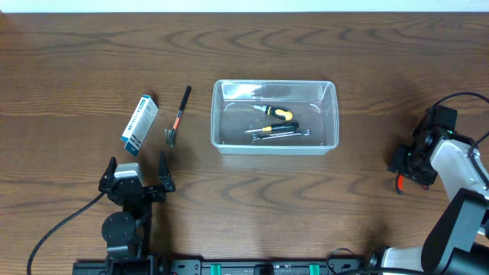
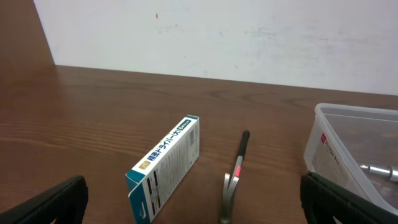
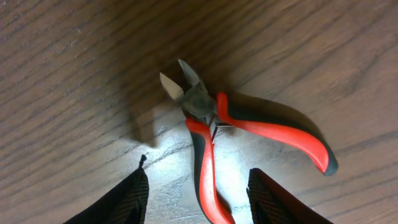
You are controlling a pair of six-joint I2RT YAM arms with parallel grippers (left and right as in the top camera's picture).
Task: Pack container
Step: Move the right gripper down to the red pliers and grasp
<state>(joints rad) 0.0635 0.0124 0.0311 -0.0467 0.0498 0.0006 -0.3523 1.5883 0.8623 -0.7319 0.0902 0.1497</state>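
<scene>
My left hand [image 1: 137, 162] sits at the near left of the counter [image 1: 61, 69]. Its fingers are spread wide and hold nothing.

Just beyond it lies a blue-and-white box [image 1: 140, 124] on its long side. Beside the box lies a slim tool [image 1: 178, 116] with a black handle, an orange band and a metal head. The two lie near each other but do not touch.

The container [image 1: 273, 82] stands upright near the middle of the counter, to the right of the slim tool. It already holds a yellow-and-black screwdriver [image 1: 273, 113] and some bright metal pieces [image 1: 284, 134], which I cannot identify.

I judge the container to be light, with stiff but thin walls. Its clear plastic is smooth, so it is likely to slide under a sideways push. If I must hold it, I take the thick rim on a long side, not the bare wall. I lower each item in rather than drop it.

At the far right, my right hand [image 3: 198, 167] hangs low over red-handled cutters [image 3: 217, 134], well apart from the container. Its fingers are apart and are opening. One cutter handle runs between them in the wrist view. The rubber handles should give a sure grip, and I judge them the place to close.
</scene>
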